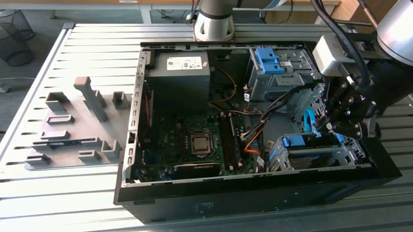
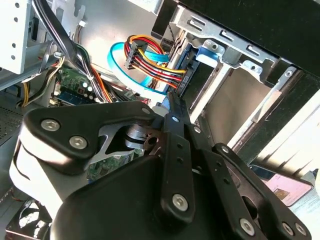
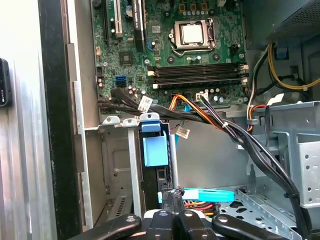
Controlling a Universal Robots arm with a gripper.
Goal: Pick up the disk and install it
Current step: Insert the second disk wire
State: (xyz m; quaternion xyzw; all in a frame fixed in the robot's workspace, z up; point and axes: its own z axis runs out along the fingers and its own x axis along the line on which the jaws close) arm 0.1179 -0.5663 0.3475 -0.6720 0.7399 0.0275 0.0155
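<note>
The black multi-link gripper (image 1: 345, 126) is seen lowered into the open black computer case (image 1: 258, 193) at the exterior view's right, wrist bent downward, with the grey arm (image 1: 393, 29) reaching in from above. In both wrist views its fingers (image 2: 176, 145) are drawn together, nearly touching, nothing visibly clamped between them. The silver hard drive with blue plastic side rails (image 3: 154, 150) is seated edgewise in the grey metal drive cage (image 1: 316, 157) at the case's front corner, just beside the fingertips. A light-blue flat cable (image 2: 131, 75) and a multicoloured wire bundle (image 2: 150, 62) run to it. The green motherboard (image 1: 187, 140) lies well apart.
</note>
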